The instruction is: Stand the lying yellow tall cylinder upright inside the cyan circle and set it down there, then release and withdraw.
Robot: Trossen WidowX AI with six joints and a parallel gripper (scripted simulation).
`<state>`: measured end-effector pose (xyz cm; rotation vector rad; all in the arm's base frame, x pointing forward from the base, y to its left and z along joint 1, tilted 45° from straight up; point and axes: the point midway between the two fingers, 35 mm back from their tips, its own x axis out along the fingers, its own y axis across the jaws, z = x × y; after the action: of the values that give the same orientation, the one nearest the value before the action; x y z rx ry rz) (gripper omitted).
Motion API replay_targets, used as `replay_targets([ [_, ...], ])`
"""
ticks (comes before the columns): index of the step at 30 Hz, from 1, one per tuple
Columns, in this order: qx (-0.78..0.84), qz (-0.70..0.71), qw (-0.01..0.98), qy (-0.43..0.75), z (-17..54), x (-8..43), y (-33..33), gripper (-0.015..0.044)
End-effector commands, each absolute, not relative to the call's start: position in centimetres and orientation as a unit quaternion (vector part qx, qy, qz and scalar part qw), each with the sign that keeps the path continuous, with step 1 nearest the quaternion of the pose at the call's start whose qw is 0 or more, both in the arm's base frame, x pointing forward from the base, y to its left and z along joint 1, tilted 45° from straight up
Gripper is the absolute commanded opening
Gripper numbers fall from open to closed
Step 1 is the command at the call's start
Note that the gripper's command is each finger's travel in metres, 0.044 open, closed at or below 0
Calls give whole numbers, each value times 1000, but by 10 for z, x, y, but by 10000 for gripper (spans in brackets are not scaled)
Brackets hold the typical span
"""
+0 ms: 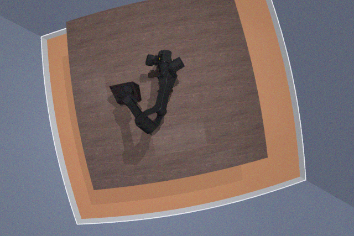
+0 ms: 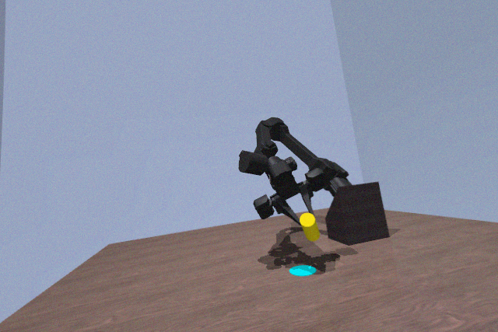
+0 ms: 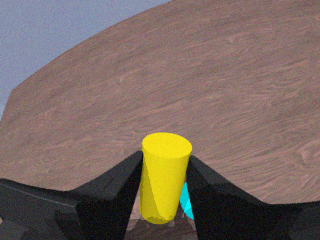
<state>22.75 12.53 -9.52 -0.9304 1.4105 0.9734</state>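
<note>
My gripper [image 2: 302, 218] [image 3: 165, 159] is shut on the yellow tall cylinder [image 2: 310, 226] [image 3: 162, 176] and holds it in the air above the table. In the exterior view the cylinder is tilted, its top end leaning toward the camera. The flat cyan circle [image 2: 302, 270] lies on the wooden table [image 2: 201, 288] below and a little in front of the cylinder, partly in the arm's shadow. In the wrist view a sliver of the cyan circle [image 3: 187, 203] shows just right of the cylinder, behind the finger. In the top view the arm hides the cylinder but for a yellow speck.
The arm's dark base block [image 2: 355, 212] [image 1: 125, 92] stands on the table just right of the gripper. The brown table [image 1: 171, 99] sits on an orange floor [image 1: 274, 99] with a pale border. Blue-grey walls stand behind.
</note>
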Motion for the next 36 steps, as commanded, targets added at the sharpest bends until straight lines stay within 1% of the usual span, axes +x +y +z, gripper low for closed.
replay_targets([
  [1,-388,425,568,588,-95,226,125,105],
  [36,-352,484,631,494,-87,228,123,105],
])
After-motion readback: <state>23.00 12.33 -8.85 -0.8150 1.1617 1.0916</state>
